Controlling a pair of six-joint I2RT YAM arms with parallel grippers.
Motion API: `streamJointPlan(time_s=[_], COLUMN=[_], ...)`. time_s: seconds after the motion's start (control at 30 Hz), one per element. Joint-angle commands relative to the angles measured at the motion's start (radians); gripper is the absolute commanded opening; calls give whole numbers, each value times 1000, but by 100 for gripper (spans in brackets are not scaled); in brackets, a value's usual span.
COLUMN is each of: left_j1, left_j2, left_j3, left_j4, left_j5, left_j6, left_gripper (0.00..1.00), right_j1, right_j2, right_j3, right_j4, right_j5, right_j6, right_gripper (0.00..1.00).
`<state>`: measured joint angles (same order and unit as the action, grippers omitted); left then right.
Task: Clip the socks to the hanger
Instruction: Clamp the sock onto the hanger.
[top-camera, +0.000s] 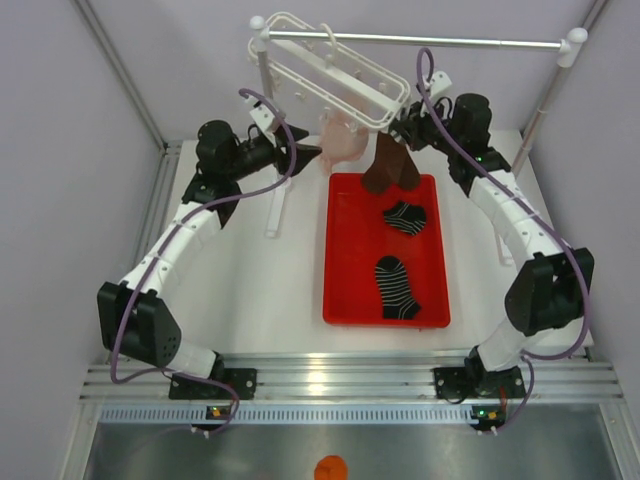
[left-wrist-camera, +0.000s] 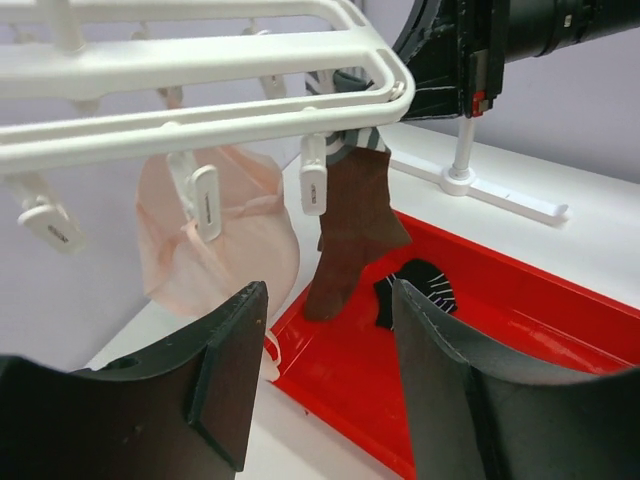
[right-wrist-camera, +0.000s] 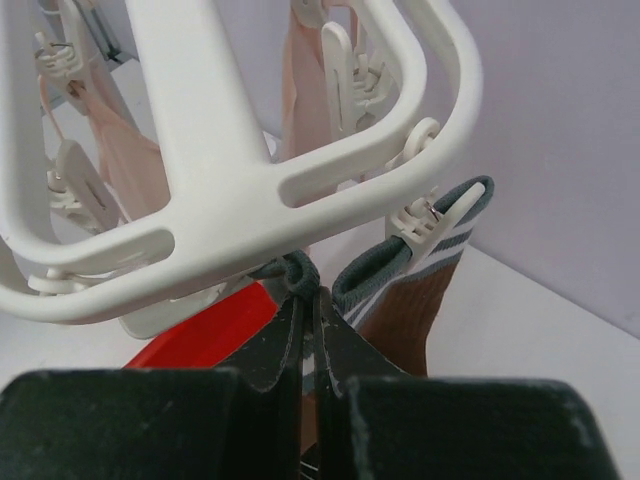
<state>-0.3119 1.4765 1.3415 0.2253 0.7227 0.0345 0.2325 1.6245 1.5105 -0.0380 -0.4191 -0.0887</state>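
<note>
The white clip hanger (top-camera: 330, 70) hangs from the crossbar at the back. My right gripper (right-wrist-camera: 318, 295) is shut on the grey striped cuff of a dark brown sock (right-wrist-camera: 410, 310), right under the hanger's corner (right-wrist-camera: 230, 170). A peg (right-wrist-camera: 432, 222) clips a brown sock cuff beside my fingers. The brown sock hangs over the tray's far end (top-camera: 390, 165) and shows in the left wrist view (left-wrist-camera: 350, 225). Two black striped socks (top-camera: 405, 217) (top-camera: 397, 287) lie in the red tray. My left gripper (left-wrist-camera: 330, 370) is open and empty, left of the hanging sock (top-camera: 305, 153).
The red tray (top-camera: 345, 280) sits mid-table. A pale pink fabric item (top-camera: 340, 140) hangs from the hanger's pegs, close to my left gripper (left-wrist-camera: 240, 230). The white-posted stand's metal crossbar (top-camera: 450, 41) spans the back; its feet rest left and right of the tray.
</note>
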Motion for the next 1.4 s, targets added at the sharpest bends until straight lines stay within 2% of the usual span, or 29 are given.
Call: streamJointPlan(time_s=[0.0,0.13,0.23,0.37,0.5,0.67,0.9,0.97,1.03,1.07,1.13,1.37], left_j1=[22,37,54,83,86,88,88,89,94,97,93,54], left_j2=[-44,-48,-38,-10,-1,37,102,108,108,102,100,169], left_j3=[-22,-19,-1,38,50,109,169,174,162,130,108,179], left_j4=[25,22,25,8,-15,-59,-80,-63,-18,70,149,189], left_j5=[-58,-91,-114,-135,-221,-325,-348,-319,-183,-122,40,63], left_j6=[-67,-59,-68,-110,-87,-94,-91,-90,-99,-128,-148,-139], left_gripper=[58,58,57,56,56,60,62,61,60,59,59,61], right_j1=[-12,-16,-18,-16,-18,-38,-96,-105,-107,-108,-110,-110], right_j2=[29,43,22,-55,-141,-196,-178,-176,-173,-166,-147,-92], right_j3=[80,91,65,16,-45,-41,11,17,23,31,40,91], right_j4=[81,105,112,83,79,55,41,41,44,43,46,56], right_j5=[54,105,68,20,29,81,158,167,180,183,184,198], right_j6=[-26,-23,-25,-34,-40,-40,-49,-57,-69,-80,-92,-102], right_gripper=[0,0,0,0,0,0,0,0,0,0,0,0])
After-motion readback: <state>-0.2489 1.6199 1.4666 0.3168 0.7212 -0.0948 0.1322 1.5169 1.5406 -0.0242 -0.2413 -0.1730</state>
